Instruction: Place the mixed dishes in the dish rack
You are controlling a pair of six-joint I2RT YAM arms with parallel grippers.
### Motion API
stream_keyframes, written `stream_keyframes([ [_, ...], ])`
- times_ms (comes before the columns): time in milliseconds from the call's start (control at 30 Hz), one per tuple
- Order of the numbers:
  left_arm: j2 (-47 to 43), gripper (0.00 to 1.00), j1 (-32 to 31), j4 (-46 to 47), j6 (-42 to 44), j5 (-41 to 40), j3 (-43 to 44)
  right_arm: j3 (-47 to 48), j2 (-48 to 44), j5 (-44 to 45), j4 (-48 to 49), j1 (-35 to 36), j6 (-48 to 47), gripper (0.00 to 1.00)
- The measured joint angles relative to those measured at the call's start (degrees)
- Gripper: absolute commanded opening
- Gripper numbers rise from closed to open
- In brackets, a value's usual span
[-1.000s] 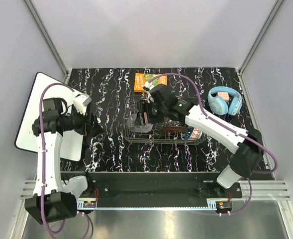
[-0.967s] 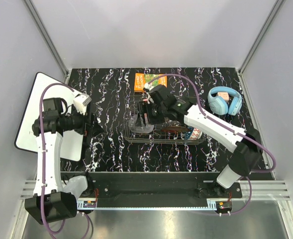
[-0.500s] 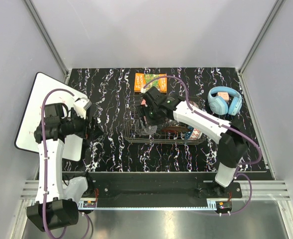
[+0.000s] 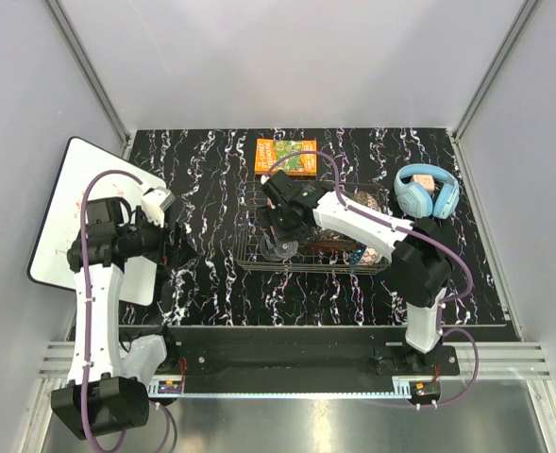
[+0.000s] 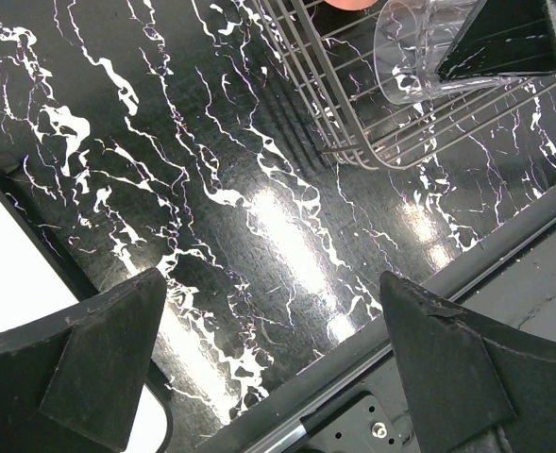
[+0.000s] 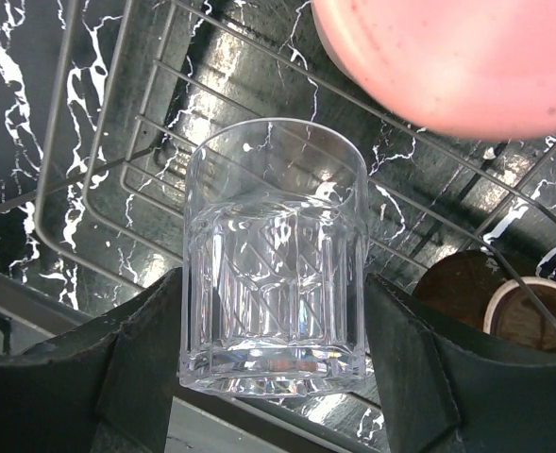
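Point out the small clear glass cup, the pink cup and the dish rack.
small clear glass cup [image 6: 273,274]: right wrist view, its faceted side wall.
pink cup [image 6: 447,57]: right wrist view, its rounded pink side.
dish rack [image 5: 348,156]: left wrist view, wires at its near corner.

The left gripper [image 5: 270,283] hangs with its black jaws spread wide above the black, white-veined marble table [image 5: 211,123]. At top right, a small clear glass cup [image 5: 405,47] appears over a corner of the silvery wire dish rack [image 5: 353,156]. A flat white board [image 5: 13,255] borders the left edge.
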Motion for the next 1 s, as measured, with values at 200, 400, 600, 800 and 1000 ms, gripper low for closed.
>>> stream_keyframes([
  [200, -0.7, 0.99, 0.0, 0.3, 0.0, -0.2, -0.6, 0.0, 1.3, -0.1, 0.1, 0.0, -0.3, 0.0],
  [400, -0.8, 0.99, 0.0, 0.6, -0.1, -0.4, -1.2, 0.0, 1.6, -0.1, 0.9, 0.0, -0.6, 0.0],
  [600, -0.8, 0.99, 0.0, 1.2, -0.4, -0.4, -1.2, 1.7, 3.1, 0.1, 1.0, 0.5, -1.2, 0.45],
  [800, -0.8, 0.99, 0.0, 1.3, -0.4, -0.9, -1.4, 5.1, 6.0, 2.4, 1.4, 2.8, -3.0, 0.75],
  [1000, -1.1, 0.99, 0.0, 1.4, -0.4, -1.3, -1.9, 5.2, 6.5, 3.7, 0.5, 4.1, -3.8, 1.0],
])
